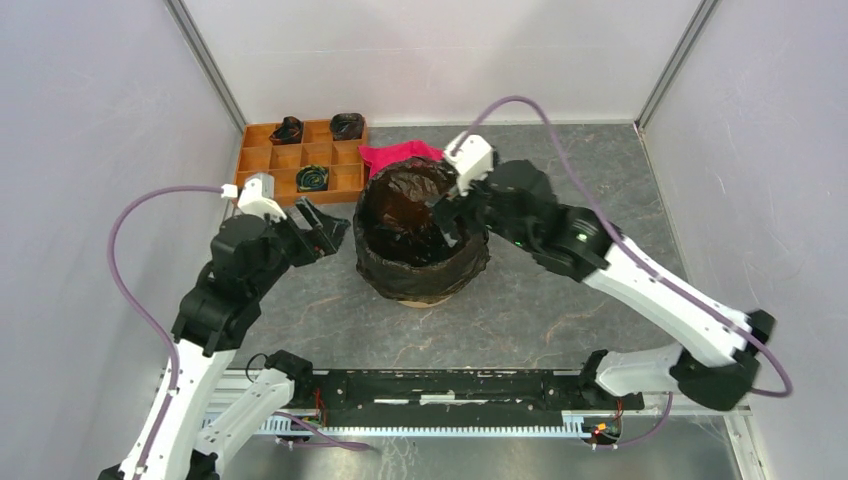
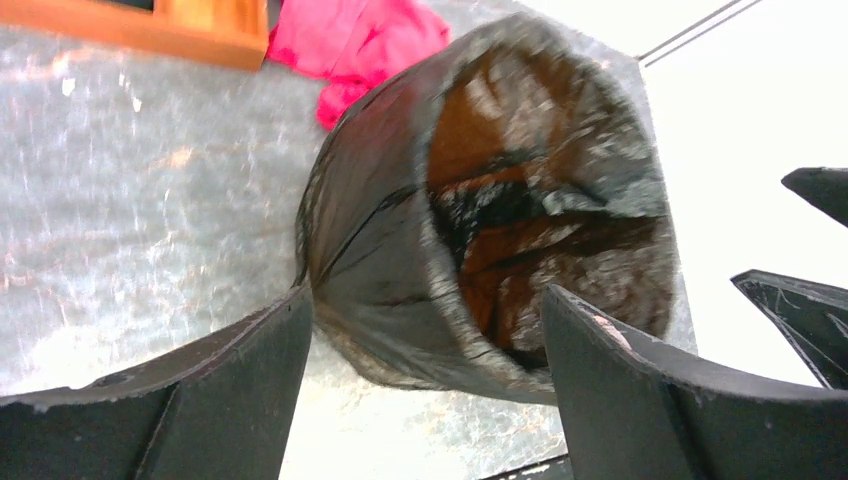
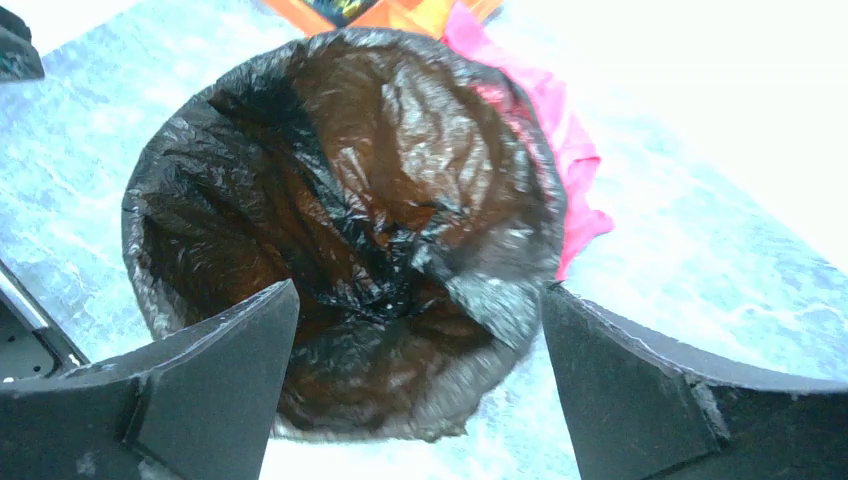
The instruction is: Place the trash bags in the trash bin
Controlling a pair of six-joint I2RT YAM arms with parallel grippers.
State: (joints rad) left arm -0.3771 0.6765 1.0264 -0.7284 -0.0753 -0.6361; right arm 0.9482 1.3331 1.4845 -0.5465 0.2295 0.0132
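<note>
The trash bin (image 1: 422, 299) stands mid-table. A wrinkled black trash bag (image 1: 400, 272) lines it, folded over the rim and draped down the outside, with orange showing through the film inside. My left gripper (image 1: 322, 227) hangs open just left of the bin, apart from it. In the left wrist view the bagged bin (image 2: 390, 250) lies ahead between the spread fingers (image 2: 250, 390). My right gripper (image 1: 448, 222) is open over the bin's right rim. Its wrist view looks down into the bag (image 3: 340, 200), and nothing sits between its fingers (image 3: 620, 390).
An orange compartment tray (image 1: 262, 158) stands at the back left with dark rolled bundles (image 1: 288, 130) in three cells. A red-pink cloth (image 1: 398, 155) lies behind the bin, touching it. White walls enclose the table on three sides.
</note>
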